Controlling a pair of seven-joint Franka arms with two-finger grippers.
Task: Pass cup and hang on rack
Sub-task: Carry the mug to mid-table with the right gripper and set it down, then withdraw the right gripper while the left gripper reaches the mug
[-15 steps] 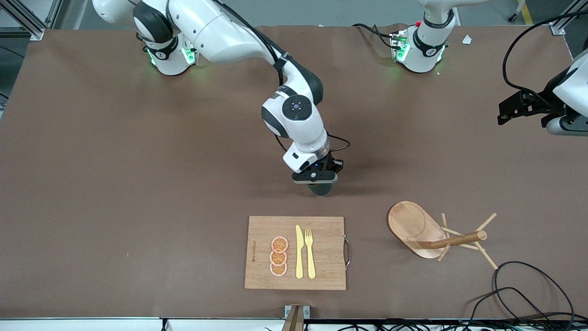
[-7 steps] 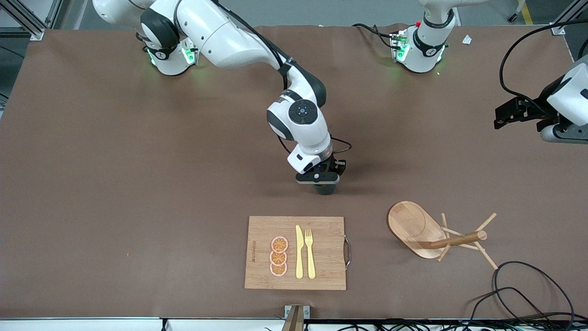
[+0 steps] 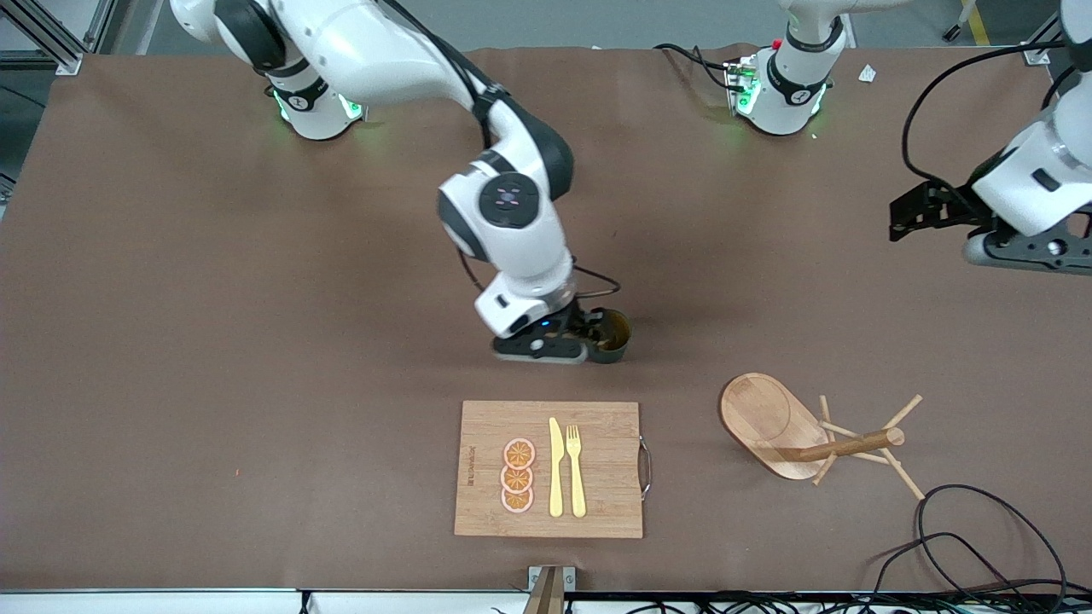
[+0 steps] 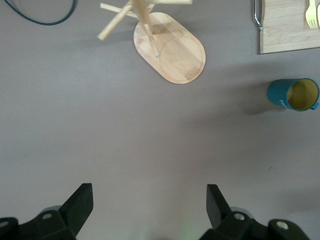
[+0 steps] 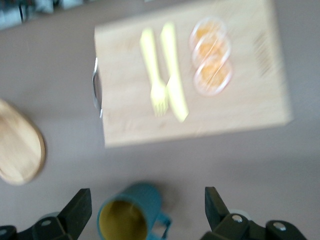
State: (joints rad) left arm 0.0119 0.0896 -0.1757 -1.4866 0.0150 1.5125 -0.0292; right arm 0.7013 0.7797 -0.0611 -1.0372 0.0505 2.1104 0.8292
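The teal cup (image 3: 612, 334) with a yellow inside stands upright on the brown table mat, near the middle. My right gripper (image 3: 543, 348) is open and hangs just beside it, toward the right arm's end, not touching it. In the right wrist view the cup (image 5: 145, 196) shows below the wide-apart fingers of that gripper (image 5: 147, 200). The wooden rack (image 3: 772, 422) stands nearer to the front camera than the cup, toward the left arm's end. My left gripper (image 3: 1024, 254) is open and empty, up over the table's left-arm end. Its wrist view shows its own gripper (image 4: 150, 200), the rack (image 4: 172, 50) and the cup (image 4: 295, 95).
A bamboo cutting board (image 3: 597, 503) with orange slices (image 3: 517, 476), a yellow knife and a yellow fork (image 3: 576, 469) lies nearer to the front camera than the cup. Black cables (image 3: 972, 546) lie by the rack at the front edge.
My right gripper has let go of the cup and moved off it toward the right arm's end; the cup now shows uncovered. My left gripper has come in a little over the table.
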